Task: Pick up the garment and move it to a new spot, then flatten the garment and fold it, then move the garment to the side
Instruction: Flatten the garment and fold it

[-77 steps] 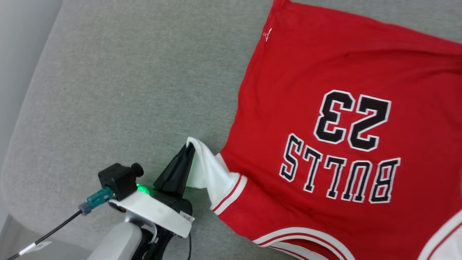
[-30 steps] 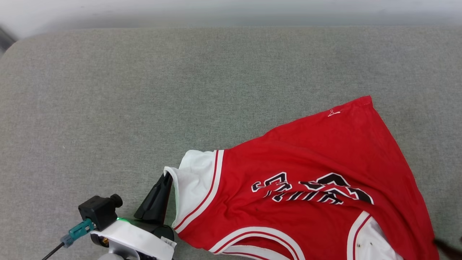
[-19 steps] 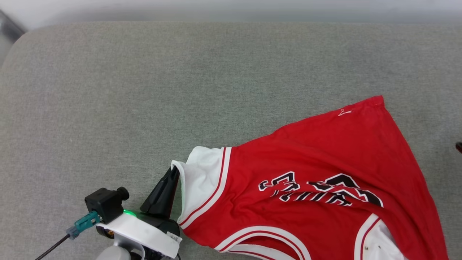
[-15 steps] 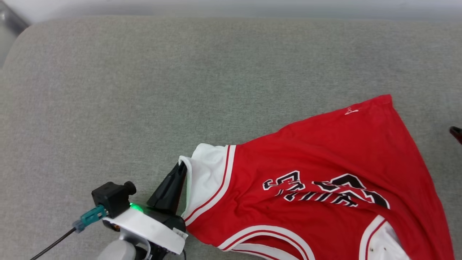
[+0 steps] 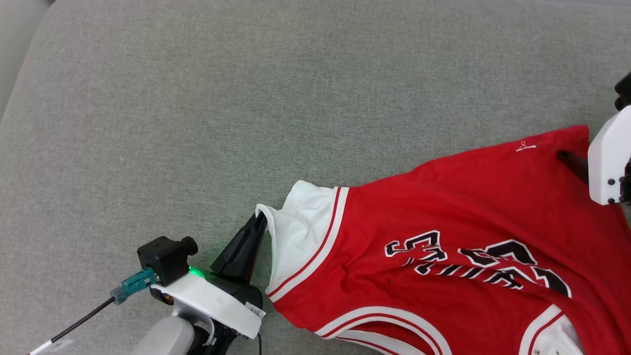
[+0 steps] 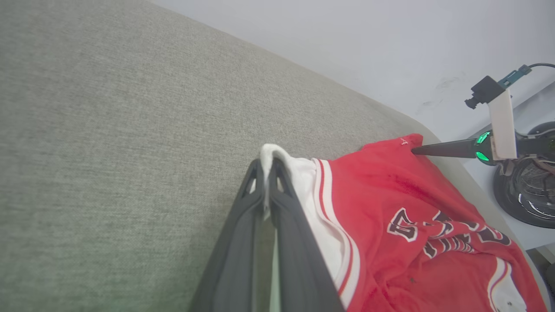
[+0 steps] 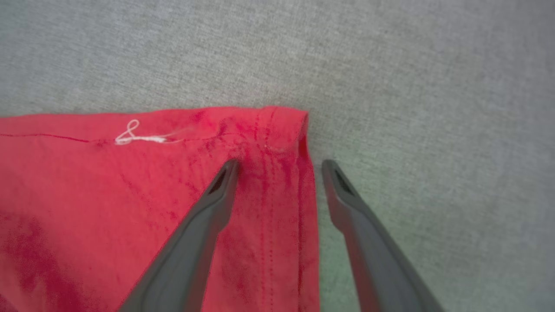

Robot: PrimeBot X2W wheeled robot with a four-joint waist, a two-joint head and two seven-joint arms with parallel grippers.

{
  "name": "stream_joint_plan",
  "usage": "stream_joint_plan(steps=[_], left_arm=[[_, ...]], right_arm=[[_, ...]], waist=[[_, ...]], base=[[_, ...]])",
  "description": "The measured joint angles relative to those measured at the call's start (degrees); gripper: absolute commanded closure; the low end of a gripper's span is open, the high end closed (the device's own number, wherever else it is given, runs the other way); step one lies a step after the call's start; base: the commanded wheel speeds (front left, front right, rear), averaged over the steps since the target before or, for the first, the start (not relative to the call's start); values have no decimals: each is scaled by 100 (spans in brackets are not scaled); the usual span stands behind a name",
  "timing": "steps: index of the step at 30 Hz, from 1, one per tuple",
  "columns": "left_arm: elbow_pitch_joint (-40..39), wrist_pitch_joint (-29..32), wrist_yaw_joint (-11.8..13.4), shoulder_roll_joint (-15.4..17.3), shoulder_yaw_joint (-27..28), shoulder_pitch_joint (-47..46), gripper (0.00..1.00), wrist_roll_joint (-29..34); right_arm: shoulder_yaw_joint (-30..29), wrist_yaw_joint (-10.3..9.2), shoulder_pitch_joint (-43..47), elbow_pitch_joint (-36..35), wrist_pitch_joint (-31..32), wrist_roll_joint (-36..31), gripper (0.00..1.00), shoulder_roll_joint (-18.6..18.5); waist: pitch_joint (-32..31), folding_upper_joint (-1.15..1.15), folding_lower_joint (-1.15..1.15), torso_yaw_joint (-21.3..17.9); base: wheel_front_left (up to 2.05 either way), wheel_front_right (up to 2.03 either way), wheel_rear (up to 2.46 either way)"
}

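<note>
The garment (image 5: 443, 207) is a red jersey with white sleeve panels and black lettering. It lies rumpled on the grey cushion (image 5: 197, 123), its lettering creased. My left gripper (image 5: 260, 219) is shut on the edge of the white sleeve, seen close up in the left wrist view (image 6: 265, 167). My right gripper (image 7: 279, 167) stands open, its two fingers straddling the garment's (image 7: 86, 195) red hem corner, one on the cloth, one over the cushion. In the head view it (image 5: 564, 157) enters from the right edge. The left wrist view shows the garment (image 6: 390, 190) with the right gripper (image 6: 416, 151) at that corner.
Bare grey cushion (image 6: 108, 130) spreads left of and beyond the garment. Its rounded left edge (image 5: 19, 88) drops to a pale surface. A pale wall (image 6: 347, 34) stands behind. A dark round robot base (image 6: 524, 190) sits past the cushion's far end.
The head camera has swung, shifting the whole picture. My right gripper has come in from the right and opened over the hem corner. The left gripper still holds the sleeve.
</note>
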Motion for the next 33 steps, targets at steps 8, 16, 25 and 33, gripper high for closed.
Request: stream_joint_plan(steps=[8,16,25,33], left_arm=[[10,-1,0,-11,-21,-58,100,-31],[38,0,0,-8,-15,-98,100,-38],[162,0,0,-15,38,-145,100,-35],[219,0,0,129,104,-291,100,2]], right_arm=[[615,3,-471,697,-241,224,0,-133],[1328,-13,-679,784,-370,782,100,-270],[1850,4,-744,1127,-1031,1043,100,-367],[1919,7,-814,1597,-1624,1386,100,-299]], waist=[[112,0,0,52],[188,0,-1,9],[78,0,0,-5],[-156,0,0,-99]], base=[[0,0,0],[0,0,0],[0,0,0],[0,0,0]])
